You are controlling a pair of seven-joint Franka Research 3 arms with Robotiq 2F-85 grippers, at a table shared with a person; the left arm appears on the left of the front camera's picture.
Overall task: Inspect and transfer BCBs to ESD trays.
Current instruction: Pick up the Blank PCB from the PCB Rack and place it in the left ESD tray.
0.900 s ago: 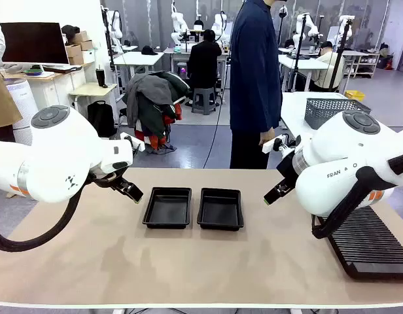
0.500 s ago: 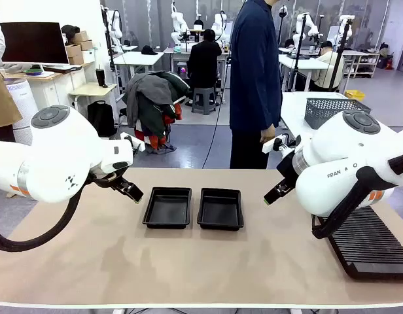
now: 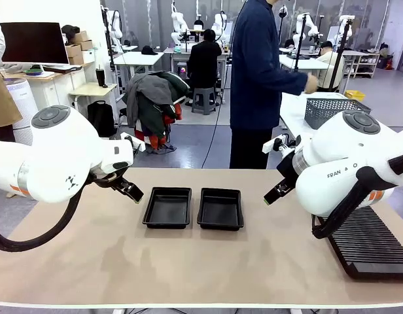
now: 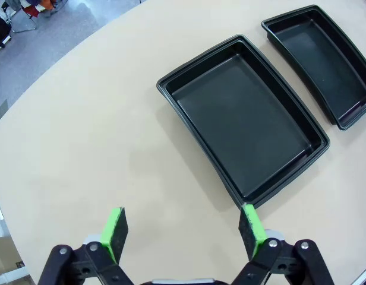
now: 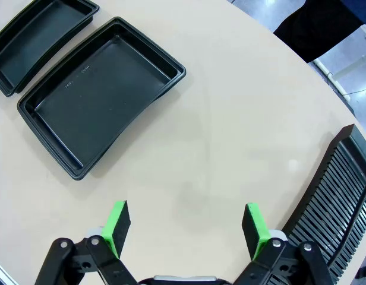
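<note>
Item, two: ESD trays, shallow black rectangular plastic with raised flared rims, set side by side and just apart at the middle of the table, long sides parallel; the left tray [image 3: 167, 207] and the right tray [image 3: 220, 209] each show a bare black floor. Item, one: beige round-edged table [image 3: 188, 268] bearing both trays. Item, one: long black ribbed slotted rack [image 3: 371, 245], lying at the table's right-hand near corner, well apart from the trays. Item, one: grey mesh basket [image 3: 333, 111], standing on a white table behind the right arm. Item, two: black two-finger grippers with green pads. The left gripper [image 4: 183, 228] hangs above bare tabletop just beside the left tray's near corner, jaws spread wide and grasping nothing. The right gripper [image 5: 186, 228] hangs above bare tabletop between the right tray and the rack, jaws likewise spread wide and grasping nothing. Item, one: person in a dark blue coat [image 3: 254, 78], standing at the far side of the table, turned toward the basket, one hand [image 3: 311, 83] raised above it.
</note>
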